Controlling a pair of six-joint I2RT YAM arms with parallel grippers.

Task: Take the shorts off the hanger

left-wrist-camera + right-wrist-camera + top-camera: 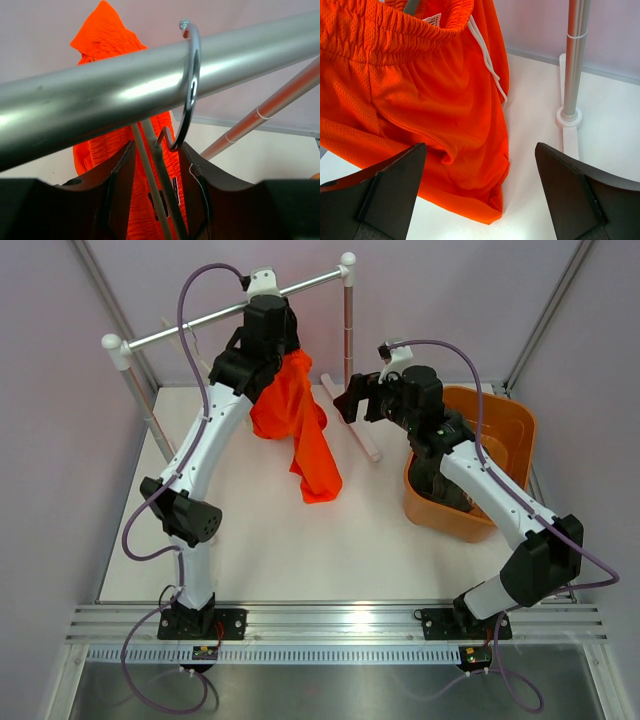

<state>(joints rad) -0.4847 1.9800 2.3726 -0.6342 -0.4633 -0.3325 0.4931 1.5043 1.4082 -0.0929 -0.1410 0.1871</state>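
Shorts point(298, 425) hang from rail point(195, 327), hem down on counter point(300, 550); right gripper point(347, 400) near, not touching.

Bright orange mesh shorts point(300, 425) hang bunched at 12 o'clock of worktop point(280, 550), one leg trailing toward 6, hem touching it. Grey hanger point(192, 90), wire hook over rail point(75, 100).

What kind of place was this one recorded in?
Probably a robot lab test cell, not a home: bare pale walls around a white table, arm bases bolted to an aluminium rail, a small clothes rail holding orange shorts, plus an orange tub.
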